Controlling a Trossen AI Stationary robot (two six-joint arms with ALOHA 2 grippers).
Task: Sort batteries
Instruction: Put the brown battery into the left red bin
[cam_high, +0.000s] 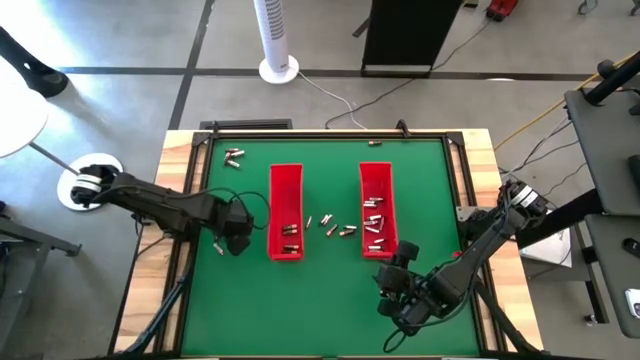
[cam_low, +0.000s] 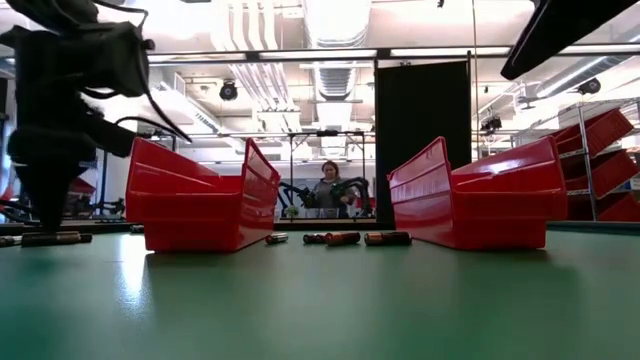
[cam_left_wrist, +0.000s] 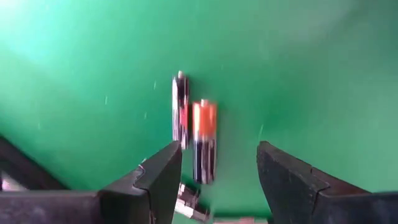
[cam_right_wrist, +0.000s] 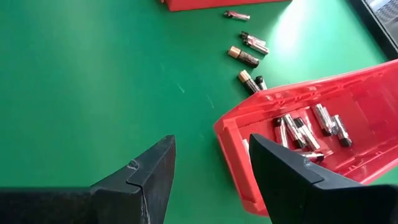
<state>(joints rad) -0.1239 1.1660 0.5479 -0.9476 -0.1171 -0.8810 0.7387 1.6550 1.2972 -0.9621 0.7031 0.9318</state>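
Small silvery batteries are scattered flat on the green counter between two red trays; others are seen lying inside the right tray and left tray. A few more are shown near the far-left corner.

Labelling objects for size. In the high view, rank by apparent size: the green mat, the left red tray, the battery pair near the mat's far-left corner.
1. Green mat
2. Left red tray
3. Battery pair
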